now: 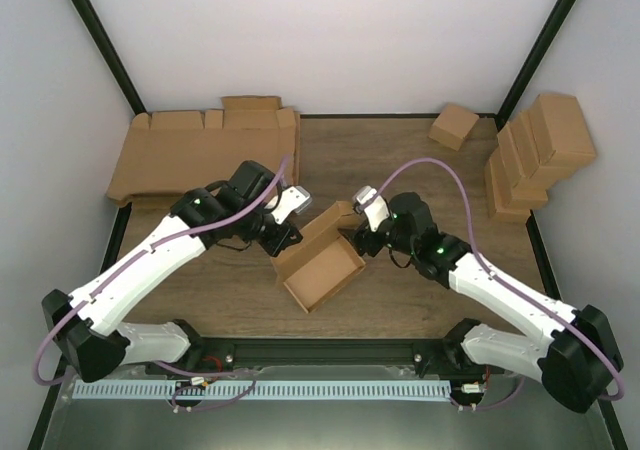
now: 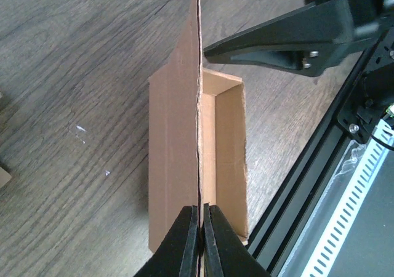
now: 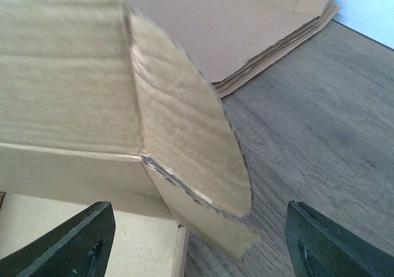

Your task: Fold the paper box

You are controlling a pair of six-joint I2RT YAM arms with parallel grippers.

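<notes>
A wooden table [image 1: 420,180] stands between white walls [image 1: 330,30]. The left claw [image 2: 201,210] is pinched tight on the upright lid of the half-folded paper box [image 1: 325,270]. The right claw [image 3: 200,212] stands wide, with the box's rounded end flap between its fingers.

Matt brown cardboard on the paper box [image 2: 172,166], fuzzy at the cut edges. Dull grey wood grain across the table [image 2: 74,104]. Black matt metal on the rail [image 2: 289,197].
</notes>
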